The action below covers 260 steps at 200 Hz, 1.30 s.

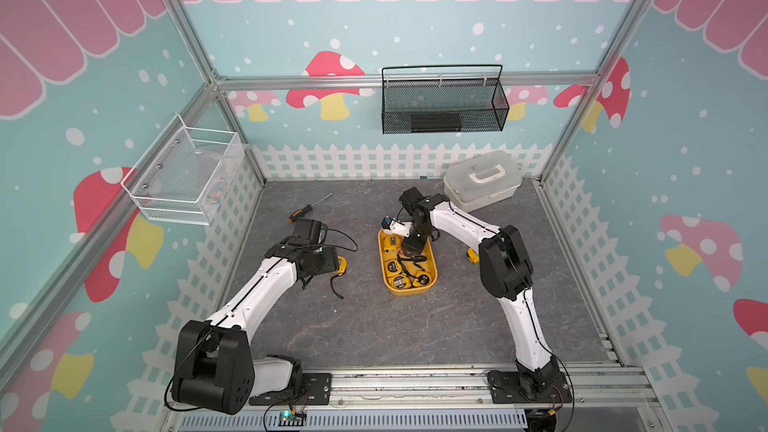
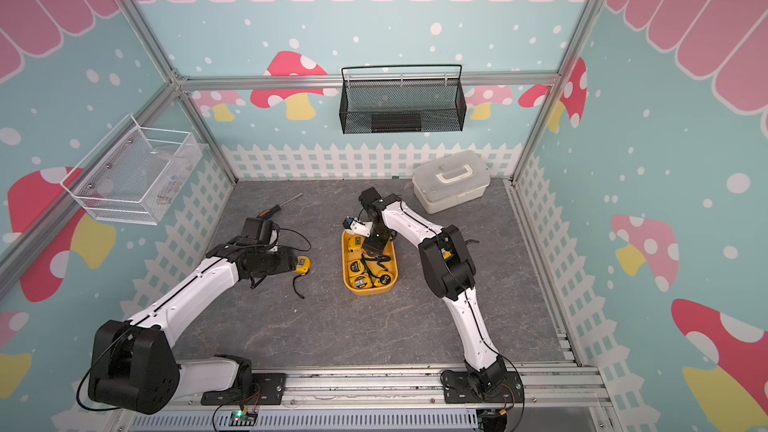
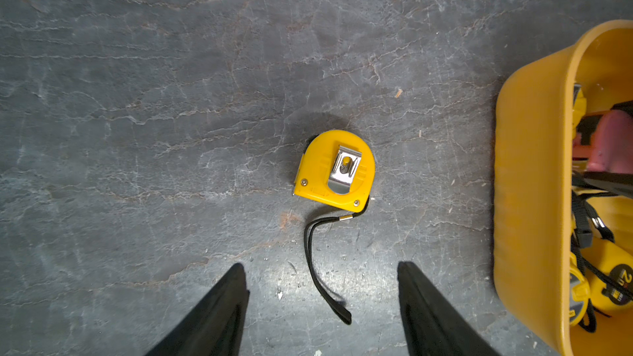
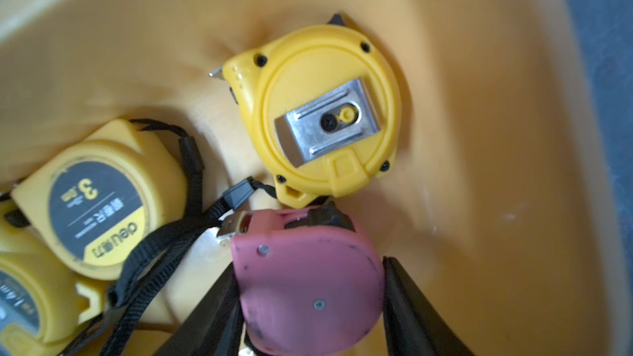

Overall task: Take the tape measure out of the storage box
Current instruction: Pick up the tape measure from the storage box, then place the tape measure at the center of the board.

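The grey slate-patterned worktop covers the floor of the cell. A black mesh basket hangs on the back wall and a white wire basket on the left wall, while a white lidded case sits at the far right corner of the worktop. Near the middle lies the storage box, a yellow tray holding several tape measures and tangled black straps. The right end effector is down in the far half of the box, its fingers clamped against either side of the pink tape measure, which sits inside the box just beside a yellow tape measure turned clip-up. The left end effector hovers over the worktop to the left of the box, jaws spread apart and holding nothing; ahead of it a loose tape measure rests clip-up on the worktop, its black strap curled alongside. A screwdriver lies further back
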Available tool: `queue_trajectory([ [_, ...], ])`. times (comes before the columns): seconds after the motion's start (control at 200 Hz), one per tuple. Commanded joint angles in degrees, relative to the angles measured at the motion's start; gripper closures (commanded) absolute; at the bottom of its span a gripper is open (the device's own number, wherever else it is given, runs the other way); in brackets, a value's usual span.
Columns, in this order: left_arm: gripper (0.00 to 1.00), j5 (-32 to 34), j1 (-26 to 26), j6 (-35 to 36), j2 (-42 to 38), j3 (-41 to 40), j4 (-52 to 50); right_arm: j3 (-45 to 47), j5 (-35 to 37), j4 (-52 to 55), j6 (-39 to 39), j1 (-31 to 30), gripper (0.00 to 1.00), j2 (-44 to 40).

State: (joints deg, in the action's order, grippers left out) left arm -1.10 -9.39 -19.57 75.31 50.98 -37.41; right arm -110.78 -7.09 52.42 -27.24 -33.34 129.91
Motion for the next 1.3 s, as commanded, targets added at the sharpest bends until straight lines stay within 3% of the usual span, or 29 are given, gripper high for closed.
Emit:
queue_trajectory([
  [0.0, 0.29, 0.33, 0.42, -0.65, -1.42, -1.0, 0.54, 0.22, -2.0, 0.49, 1.31, 0.6, 0.49, -4.16],
  [0.796, 0.29, -1.5, 0.43, 1.2, 3.39, 4.26, 0.93, -1.49, -1.54, 3.09, 3.11, 9.03, 0.51, -17.5],
  [1.041, 0.29, -2.86, 0.4, 1.29, 4.59, 4.68, 1.85, 5.54, -1.11, 2.5, 4.42, 13.56, 0.51, -23.07],
  [1.296, 0.29, -4.56, 0.44, 2.16, 6.07, 4.9, 2.63, 21.04, 0.36, -2.08, 9.0, 16.5, 0.51, -29.02],
])
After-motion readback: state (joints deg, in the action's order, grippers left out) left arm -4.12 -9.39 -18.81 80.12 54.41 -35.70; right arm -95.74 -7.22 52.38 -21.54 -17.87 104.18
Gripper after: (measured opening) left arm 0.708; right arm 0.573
